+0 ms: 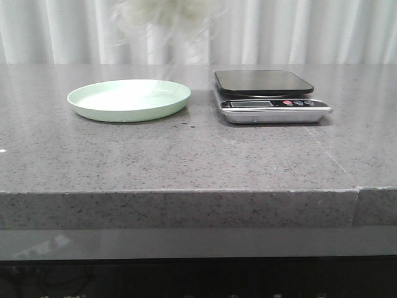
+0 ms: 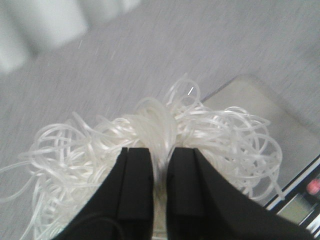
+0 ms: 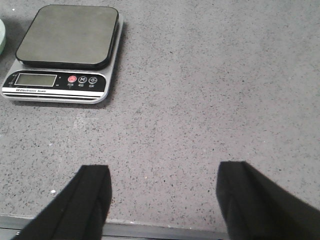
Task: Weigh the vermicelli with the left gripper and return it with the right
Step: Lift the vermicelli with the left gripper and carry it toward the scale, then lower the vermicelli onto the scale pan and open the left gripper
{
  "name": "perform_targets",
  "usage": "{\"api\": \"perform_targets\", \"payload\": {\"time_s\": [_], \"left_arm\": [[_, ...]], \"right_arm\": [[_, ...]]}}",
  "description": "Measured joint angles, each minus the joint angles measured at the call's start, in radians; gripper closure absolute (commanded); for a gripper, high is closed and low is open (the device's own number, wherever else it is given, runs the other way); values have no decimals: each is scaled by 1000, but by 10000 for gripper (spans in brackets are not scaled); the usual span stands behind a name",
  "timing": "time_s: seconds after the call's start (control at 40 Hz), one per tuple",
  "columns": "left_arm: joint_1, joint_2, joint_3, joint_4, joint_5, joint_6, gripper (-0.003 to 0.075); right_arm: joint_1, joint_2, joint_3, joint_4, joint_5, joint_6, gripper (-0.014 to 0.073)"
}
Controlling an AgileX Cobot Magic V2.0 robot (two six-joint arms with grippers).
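Observation:
The vermicelli (image 2: 150,135) is a fluffy nest of translucent white strands, pinched between the black fingers (image 2: 137,185) of my left gripper (image 2: 159,150). In the front view the nest (image 1: 167,15) is a blur high above the table, between the plate and the scale; the left gripper itself does not show there. The pale green plate (image 1: 129,99) lies empty at left. The kitchen scale (image 1: 267,93) stands at right with a bare dark platform; it also shows in the left wrist view (image 2: 295,150) and the right wrist view (image 3: 67,50). My right gripper (image 3: 164,172) is open and empty above the table's front edge.
The grey speckled stone table (image 1: 186,161) has a seam at the right. White curtains (image 1: 310,31) hang behind. The scale's display and buttons (image 3: 55,80) face the front.

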Motion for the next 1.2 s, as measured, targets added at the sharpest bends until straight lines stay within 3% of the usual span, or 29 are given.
{"api": "perform_targets", "payload": {"time_s": [0.35,0.649,0.699,0.874,0.924,1.199], "left_arm": [[-123,126,-12,-1,-312,0,565],[-124,253,-12,-33,-360,0,555],[-124,261,-12,-37,-360,0,528],[-124,272,-12,-44,-361,0,288],[-124,272,-12,-44,-361,0,253],[-124,244,-13,-44,-336,0,278]], "right_arm": [[0,0,0,0,0,0,32],[0,0,0,0,0,0,32],[0,0,0,0,0,0,32],[0,0,0,0,0,0,32],[0,0,0,0,0,0,32],[0,0,0,0,0,0,32]]}}
